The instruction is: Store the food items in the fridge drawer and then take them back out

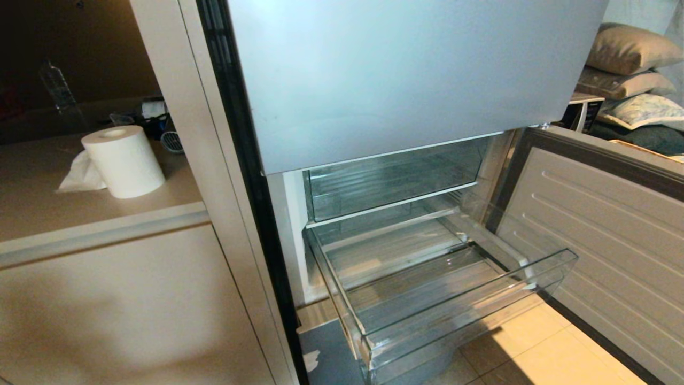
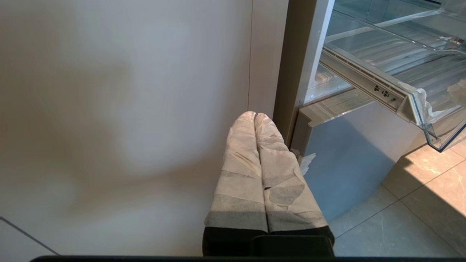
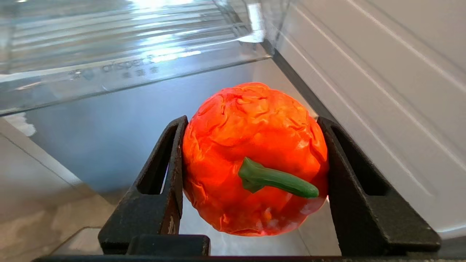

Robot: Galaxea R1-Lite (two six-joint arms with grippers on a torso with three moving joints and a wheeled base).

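Observation:
The fridge drawer [image 1: 481, 310], clear plastic, stands pulled out of the open fridge, and nothing shows inside it. In the right wrist view my right gripper [image 3: 251, 120] is shut on an orange-red round food item [image 3: 255, 145] with a green stem, one black finger on each side. It hangs below and in front of the fridge drawer's front wall [image 3: 127, 69], beside the open door. My left gripper [image 2: 255, 114] is shut and empty, its taped fingers pressed together, parked low by the cabinet, left of the fridge. Neither arm shows in the head view.
The open fridge door [image 1: 604, 240] stands at the right of the drawer. A second clear drawer [image 1: 395, 176] sits pushed in above. A paper roll [image 1: 124, 160] rests on the counter at the left. Tiled floor [image 1: 534, 347] lies under the drawer.

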